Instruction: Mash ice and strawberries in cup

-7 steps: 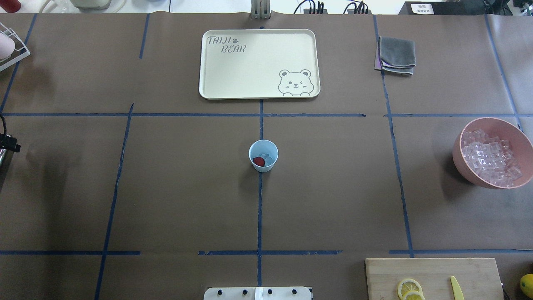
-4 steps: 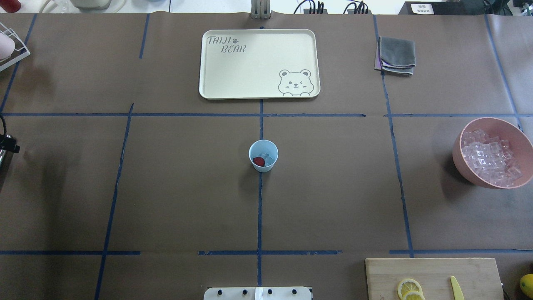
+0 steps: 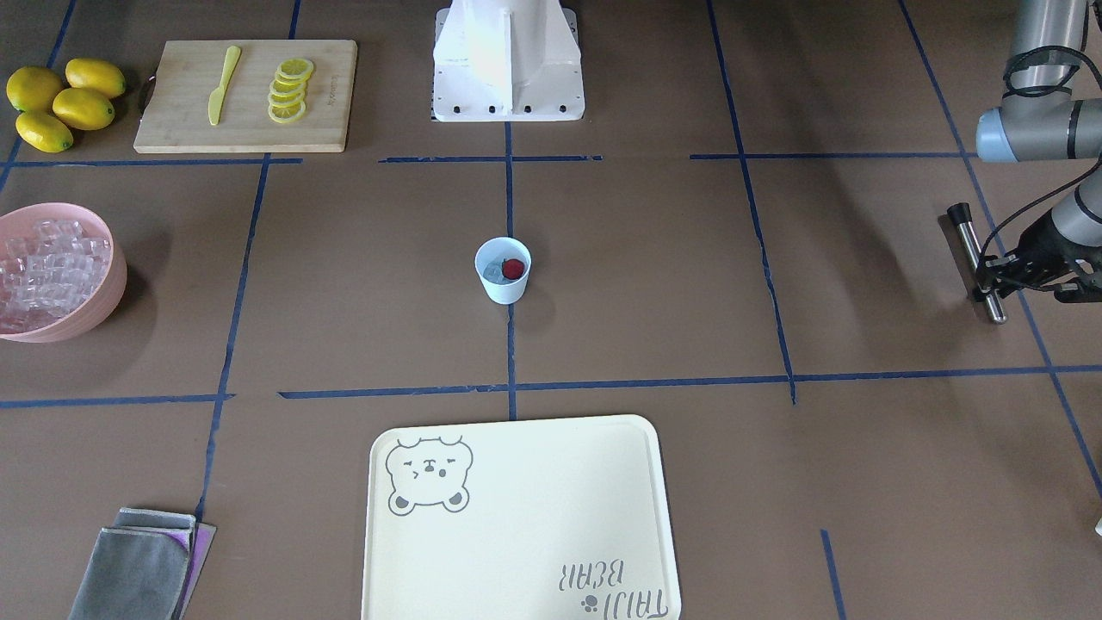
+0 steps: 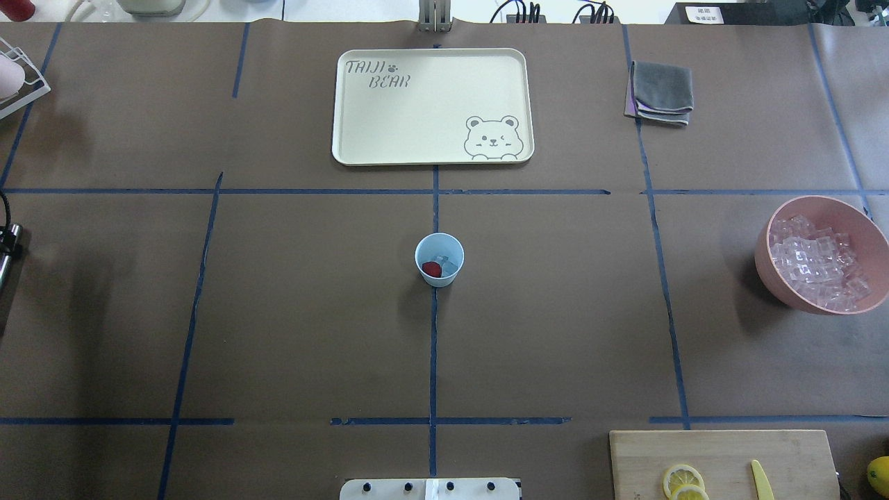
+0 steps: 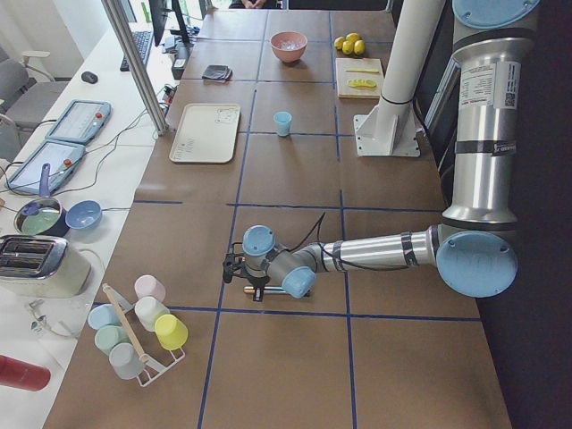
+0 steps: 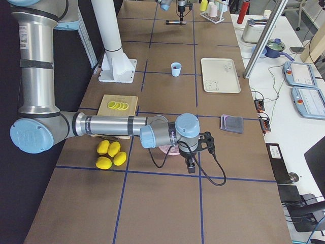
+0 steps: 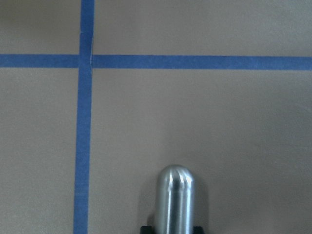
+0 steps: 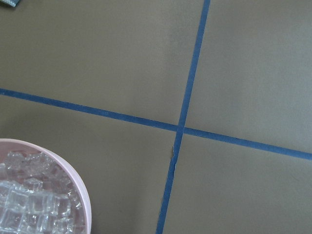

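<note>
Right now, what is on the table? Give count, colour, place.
cup: one, pale blue, table centre
strawberry: one, red, in cup
bowl: one, pink, right end
ice: clear; few in cup, many in bowl
tray: one, cream, far middle
cloth: one, grey, far right
cutting board: one, wooden, near right
lemon slices: several, yellow, on board
knife: one, yellow, on board
lemons: four, yellow, beside board
rack cups: six, pastel, left end
metal rod: one, silver, left end
left gripper: black, grips metal rod
right gripper: black, near bowl

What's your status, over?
Left gripper shut on rod, far from cup. Right gripper by bowl, state unclear. Strawberry and ice in cup, strawberry whole. No obstacle between rod and cup.
</note>
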`<move>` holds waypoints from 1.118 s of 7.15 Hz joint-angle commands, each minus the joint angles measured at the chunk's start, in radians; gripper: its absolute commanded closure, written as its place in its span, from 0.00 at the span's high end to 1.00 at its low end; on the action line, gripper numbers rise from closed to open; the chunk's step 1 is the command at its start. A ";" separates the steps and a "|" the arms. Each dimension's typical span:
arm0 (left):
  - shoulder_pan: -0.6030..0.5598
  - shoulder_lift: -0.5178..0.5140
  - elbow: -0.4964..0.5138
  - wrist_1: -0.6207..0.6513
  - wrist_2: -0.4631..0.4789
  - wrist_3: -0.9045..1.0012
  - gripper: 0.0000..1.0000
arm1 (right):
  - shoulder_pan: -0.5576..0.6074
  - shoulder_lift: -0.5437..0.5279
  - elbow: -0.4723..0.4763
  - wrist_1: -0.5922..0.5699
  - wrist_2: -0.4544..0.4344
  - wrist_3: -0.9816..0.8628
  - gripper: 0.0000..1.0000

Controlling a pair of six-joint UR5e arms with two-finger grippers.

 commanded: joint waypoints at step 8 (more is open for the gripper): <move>-0.026 -0.098 -0.587 0.030 0.259 0.049 0.00 | 0.031 -0.010 0.022 -0.008 0.016 0.000 1.00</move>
